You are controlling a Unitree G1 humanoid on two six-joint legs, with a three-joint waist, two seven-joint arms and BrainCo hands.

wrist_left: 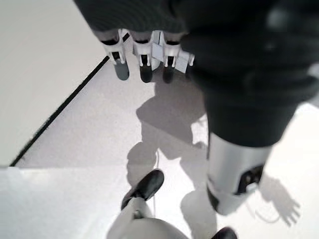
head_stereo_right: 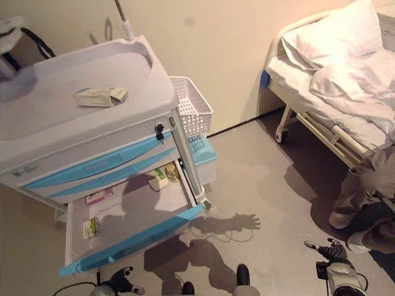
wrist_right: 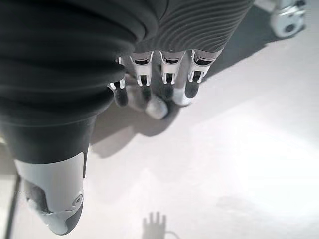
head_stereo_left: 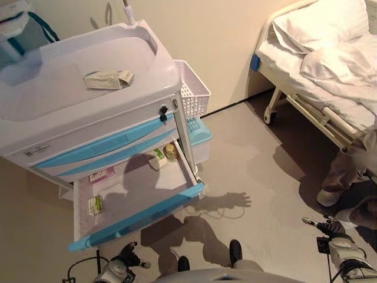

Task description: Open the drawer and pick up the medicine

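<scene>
The medicine cart stands at the left with its bottom drawer pulled out. In the drawer lie a green-and-white box, a small jar, a pink packet and a small green box. Another medicine box lies on the cart's top. My left hand hangs low in front of the drawer's blue front, open and empty; its straight fingers point at the floor. My right hand is low at the far right, away from the cart, open and empty, fingers straight.
A white basket hangs on the cart's right side, with a blue bin below it. A hospital bed stands at the back right. A person's legs and shoe are by the bed, close to my right hand.
</scene>
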